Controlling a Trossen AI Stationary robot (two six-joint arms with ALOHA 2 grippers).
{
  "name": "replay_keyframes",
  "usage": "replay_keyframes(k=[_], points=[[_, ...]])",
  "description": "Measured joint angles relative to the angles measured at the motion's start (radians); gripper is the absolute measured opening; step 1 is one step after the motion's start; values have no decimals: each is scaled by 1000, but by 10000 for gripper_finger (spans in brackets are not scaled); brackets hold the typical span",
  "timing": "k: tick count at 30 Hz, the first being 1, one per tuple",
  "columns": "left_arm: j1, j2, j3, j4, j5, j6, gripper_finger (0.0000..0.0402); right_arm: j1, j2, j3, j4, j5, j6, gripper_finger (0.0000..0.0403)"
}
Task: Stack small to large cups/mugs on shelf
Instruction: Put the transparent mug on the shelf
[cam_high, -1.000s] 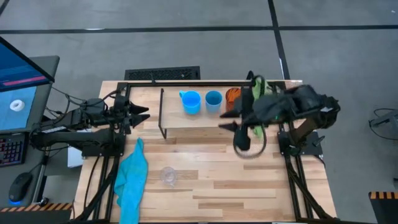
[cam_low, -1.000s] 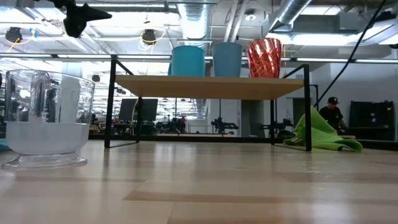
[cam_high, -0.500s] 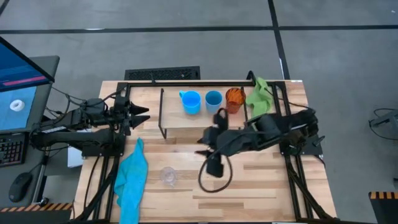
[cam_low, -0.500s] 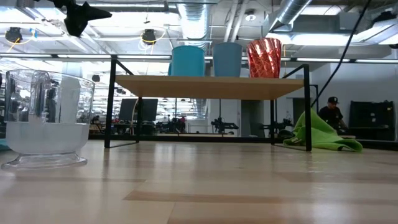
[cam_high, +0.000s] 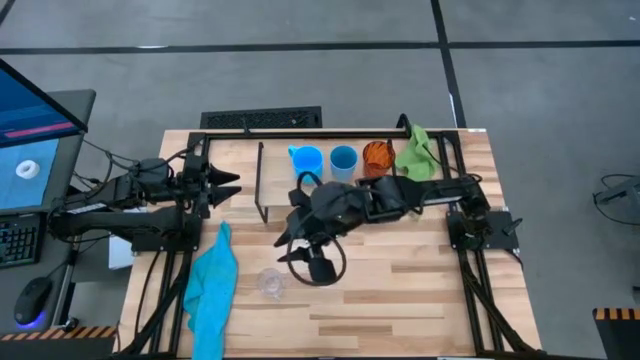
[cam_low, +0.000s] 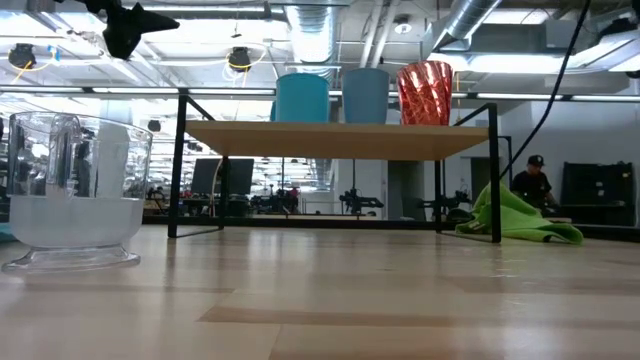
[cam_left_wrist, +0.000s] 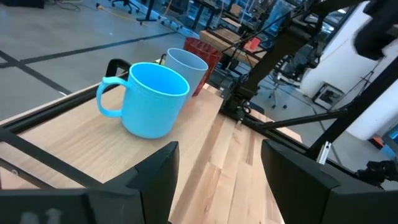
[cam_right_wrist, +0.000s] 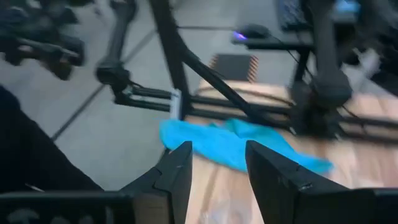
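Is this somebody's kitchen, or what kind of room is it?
Probably a robot lab or workshop, not a kitchen: bare ducts and pipes run overhead, a computer screen stands beside the table, and office chairs sit farther back.

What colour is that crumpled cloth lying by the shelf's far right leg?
Bright green. The cloth shows best in the low view, beside the shelf.

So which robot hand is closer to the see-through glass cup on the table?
The right one. The right gripper hangs just up and to the side of the clear glass cup. The left gripper waits farther off, by the shelf's end.
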Motion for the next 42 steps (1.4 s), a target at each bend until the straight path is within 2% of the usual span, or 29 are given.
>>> replay_keyframes(k=[5,12,19,30,42], points=[[0,0,0,0,-21,-1,220,-10,48,-6,20,-71,-80,166],[0,0,0,-9,-39,-2,220,18,152,-7,39,-79,-146,166],[0,0,0,-10,-62,-2,220,27,275,-4,84,-105,-124,160],[0,0,0,-13,-62,-1,220,31,433,-5,86,-96,-108,156],[0,0,0,-13,-62,-2,220,31,462,-5,89,-31,-74,152]])
